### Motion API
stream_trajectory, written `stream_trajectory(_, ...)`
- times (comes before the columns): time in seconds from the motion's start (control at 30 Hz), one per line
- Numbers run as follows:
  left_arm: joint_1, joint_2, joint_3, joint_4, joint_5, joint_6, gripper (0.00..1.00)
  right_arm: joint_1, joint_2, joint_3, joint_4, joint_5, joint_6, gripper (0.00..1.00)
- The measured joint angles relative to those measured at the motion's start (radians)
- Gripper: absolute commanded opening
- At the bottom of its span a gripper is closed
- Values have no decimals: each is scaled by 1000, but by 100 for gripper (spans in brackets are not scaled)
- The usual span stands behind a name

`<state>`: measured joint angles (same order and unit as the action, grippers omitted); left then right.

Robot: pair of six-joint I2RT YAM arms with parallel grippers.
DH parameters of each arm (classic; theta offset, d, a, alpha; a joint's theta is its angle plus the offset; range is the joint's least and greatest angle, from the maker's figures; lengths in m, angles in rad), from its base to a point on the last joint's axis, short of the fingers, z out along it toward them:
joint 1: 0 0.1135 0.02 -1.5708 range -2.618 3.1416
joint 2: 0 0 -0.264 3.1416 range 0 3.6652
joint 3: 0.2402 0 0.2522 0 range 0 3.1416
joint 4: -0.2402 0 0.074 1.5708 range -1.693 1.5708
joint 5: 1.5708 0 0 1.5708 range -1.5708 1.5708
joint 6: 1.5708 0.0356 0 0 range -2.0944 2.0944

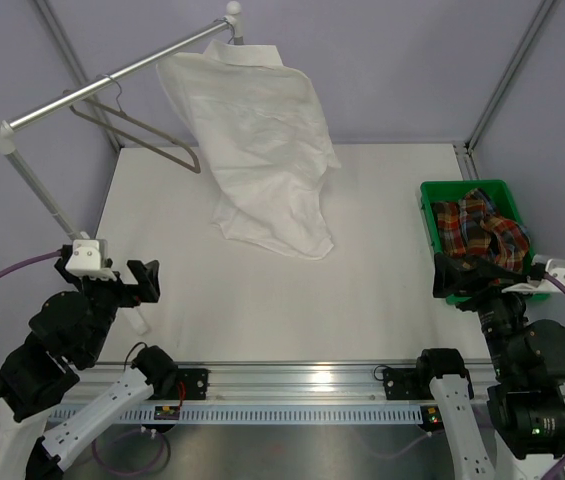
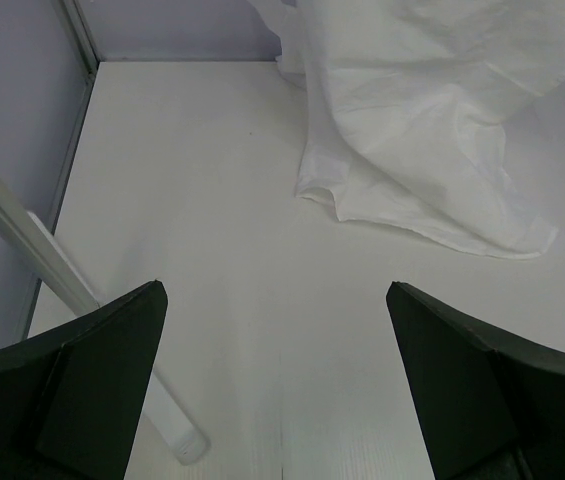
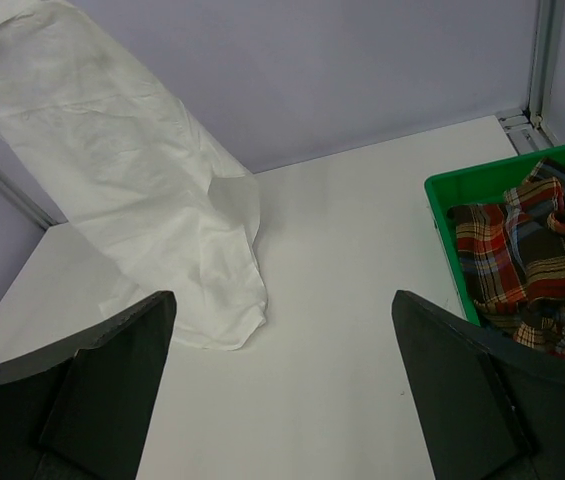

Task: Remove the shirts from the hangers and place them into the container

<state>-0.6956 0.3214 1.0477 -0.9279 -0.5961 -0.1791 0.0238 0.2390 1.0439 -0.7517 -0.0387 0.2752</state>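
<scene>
Your left gripper (image 2: pixel 274 292) and right gripper (image 3: pixel 282 296) both gape wide, holding nothing. The off-white shirt (image 1: pixel 262 140) drapes from the rail (image 1: pixel 112 76) onto the table (image 1: pixel 362 300); what it hangs by is hidden. A bare hanger (image 1: pixel 162 154) hangs beside it. The plaid shirt (image 1: pixel 472 225) lies in the container (image 1: pixel 462 186), its near end behind the right gripper.

Shot from high above and behind both arm bases (image 1: pixel 177 385), looking steeply down across the whole table (image 1: pixel 262 300), from rail (image 1: pixel 112 72) at the back to green bin (image 1: pixel 462 187) at right. Faced forward and down from the left wrist, high over the tabletop, past two dark fingers (image 2: pixel 82 380). Looked out at a shallower angle from the right wrist, toward the back wall (image 3: pixel 362 70). Took in the hanging white shirt (image 1: pixel 262 140) in all three; caught the bin only from overhead and the right wrist.
</scene>
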Motion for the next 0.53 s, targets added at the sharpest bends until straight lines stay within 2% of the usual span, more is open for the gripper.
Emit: stream_trajectory(0.53,0,0,-62,4,9,-25,99,1,-18,-20,7,-5,-11,99)
